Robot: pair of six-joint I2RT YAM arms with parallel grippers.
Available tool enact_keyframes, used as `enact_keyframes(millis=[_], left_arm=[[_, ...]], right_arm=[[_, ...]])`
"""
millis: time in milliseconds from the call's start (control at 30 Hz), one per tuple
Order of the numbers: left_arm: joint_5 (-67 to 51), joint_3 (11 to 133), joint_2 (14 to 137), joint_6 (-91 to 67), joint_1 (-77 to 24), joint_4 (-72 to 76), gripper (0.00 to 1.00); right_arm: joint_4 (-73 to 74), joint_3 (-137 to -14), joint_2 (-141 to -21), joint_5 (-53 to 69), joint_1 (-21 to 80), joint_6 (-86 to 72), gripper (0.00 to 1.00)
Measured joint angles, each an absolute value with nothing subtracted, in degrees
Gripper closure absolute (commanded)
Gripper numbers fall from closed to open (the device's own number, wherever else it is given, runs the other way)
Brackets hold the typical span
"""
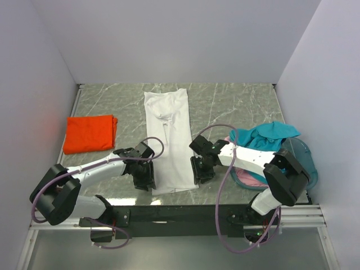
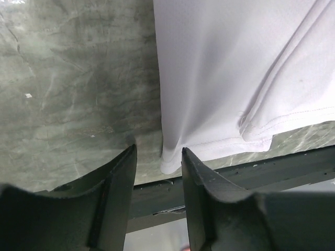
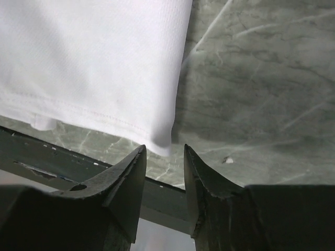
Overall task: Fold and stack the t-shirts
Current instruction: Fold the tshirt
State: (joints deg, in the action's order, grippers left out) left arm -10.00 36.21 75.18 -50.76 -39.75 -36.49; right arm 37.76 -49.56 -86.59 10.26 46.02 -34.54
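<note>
Top external view: the white t-shirt (image 1: 167, 135), narrowed to a long strip, lies mid-way across the counter (image 1: 236, 107). Left pincer (image 1: 147, 183) and right pincer (image 1: 202, 175) flank its near hem, jaws parted, empty. Next, likely: pinch both corners and fold toward the collar.

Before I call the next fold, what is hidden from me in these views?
Top view: the right arm covers most of the pink t-shirt and part of the basket; what lies under the teal t-shirt is hidden.
Top view: the left gripper and right gripper cover some of the counter beside the near corners of the white t-shirt.
Wrist views: frame edges cut off all but its near hem.
</note>
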Motion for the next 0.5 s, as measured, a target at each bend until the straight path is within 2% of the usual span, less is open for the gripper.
enact_keyframes(millis=[367,500], left_arm=[[-12.16,34.5,75.05,-50.89,-39.72,-35.24,0.57],[-14.72,33.95,75.66,-50.76,-39.72,-33.58,0.62]], right_arm=[[35.77,-49.15,-89.19,11.99,46.61,-33.95,0.58],[35.24,-49.06,-90.28,12.58,46.78,-33.74,0.65]])
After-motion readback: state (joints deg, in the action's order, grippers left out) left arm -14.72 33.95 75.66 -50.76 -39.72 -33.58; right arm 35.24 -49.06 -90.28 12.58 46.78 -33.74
